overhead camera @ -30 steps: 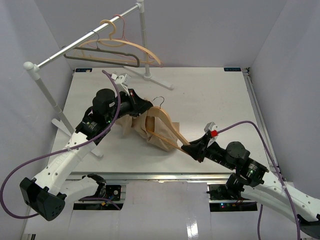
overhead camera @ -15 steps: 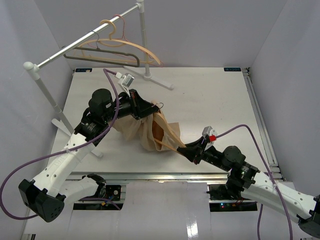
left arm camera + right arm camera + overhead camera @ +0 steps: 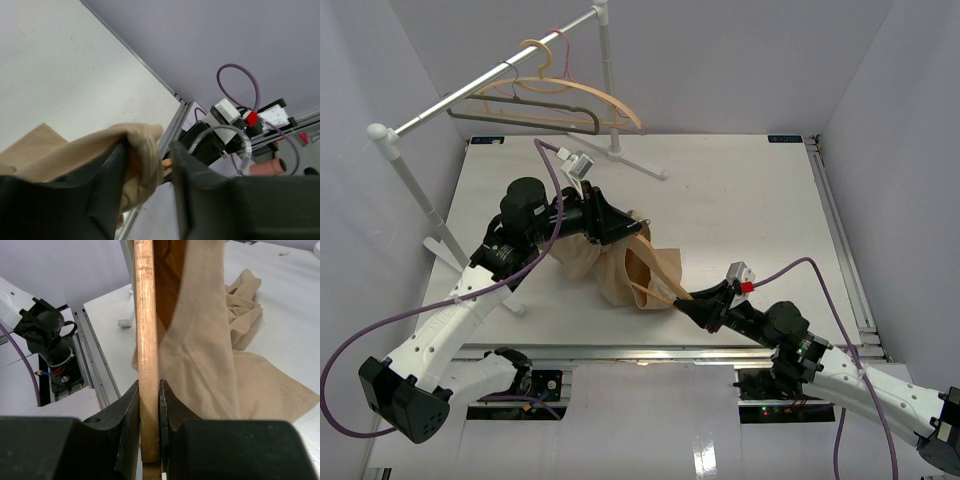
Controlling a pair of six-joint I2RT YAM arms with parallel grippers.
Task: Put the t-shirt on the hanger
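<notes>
Between the right jaws, pinched shut: one end of the wooden hanger [image 3: 147,340], slanting toward the left jaws. Between those, parted partway, a loose bunch of tan t-shirt [image 3: 142,155], resting against one side only; remainder draped over the hanger. Likely soft, light, slippy; best gripped at the hem.

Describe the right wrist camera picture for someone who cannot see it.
The right gripper is closed on the bar of a light wooden hanger, which runs straight up the picture. A beige t-shirt hangs from the hanger to the right and spills onto the white table.
</notes>
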